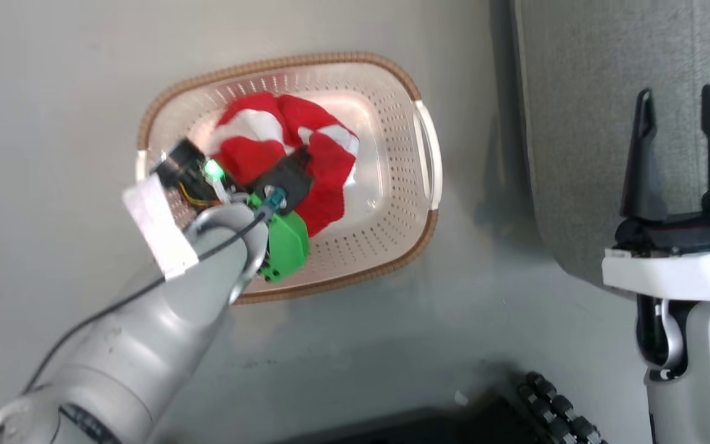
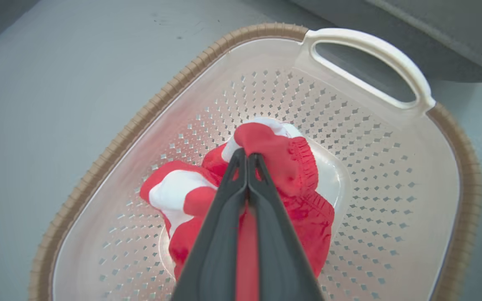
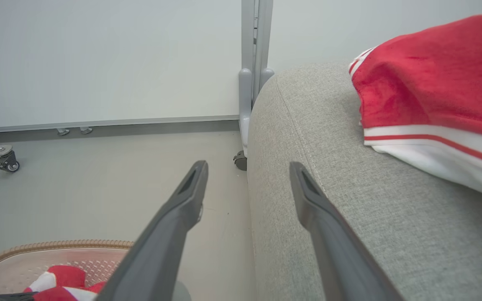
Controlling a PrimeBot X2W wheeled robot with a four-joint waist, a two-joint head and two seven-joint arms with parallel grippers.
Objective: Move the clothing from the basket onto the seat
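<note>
Found basket (image 1: 330,60) on floor (image 1: 53,123) just left of seat (image 1: 577,123); first garment (image 1: 330,166) in basket, second garment (image 3: 425,75) lying on seat

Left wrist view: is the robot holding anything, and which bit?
Yes. The left gripper pinches a bunched-up fold of the red clothing; the right gripper holds nothing.

Bright even light, soft shadows, head view blurred, wrist edges warped

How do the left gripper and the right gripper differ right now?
The left gripper is shut, pinching the red clothing inside the basket; the right gripper is open and holds nothing. The left gripper is over the basket, the right gripper by the grey seat's edge. Both are dark, long and slim.
</note>
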